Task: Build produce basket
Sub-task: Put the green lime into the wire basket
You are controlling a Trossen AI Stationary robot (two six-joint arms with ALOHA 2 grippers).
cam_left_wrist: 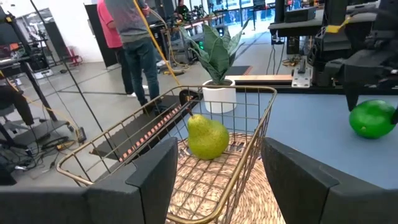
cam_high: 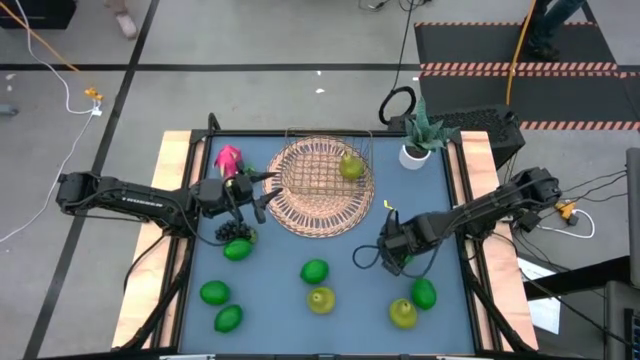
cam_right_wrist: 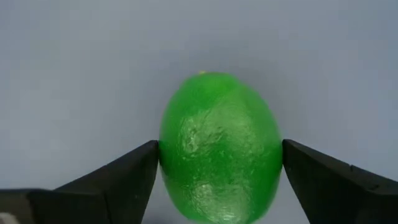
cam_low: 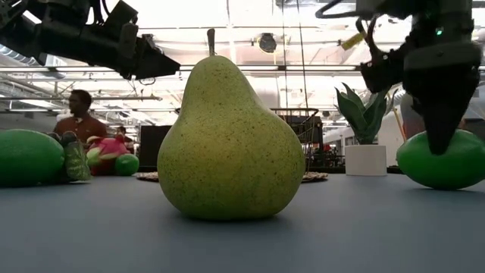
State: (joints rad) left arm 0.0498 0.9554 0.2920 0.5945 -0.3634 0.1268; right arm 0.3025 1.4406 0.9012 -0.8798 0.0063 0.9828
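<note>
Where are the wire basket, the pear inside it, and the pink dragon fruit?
wire basket (cam_left_wrist: 268,115): left wrist view, on its far rim wire.
pear (cam_left_wrist: 207,137): left wrist view, mid-body.
dragon fruit (cam_high: 228,158): high view, pink centre.

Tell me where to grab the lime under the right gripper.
Across its narrow middle, from straight above. The lime lies on its side on the table; the open right gripper brackets its short axis. Left gripper waits open at the basket.

Speckled yellow-green pear (cam_low: 231,144), glossy green lime (cam_right_wrist: 217,148), copper basket (cam_left_wrist: 155,146).
</note>
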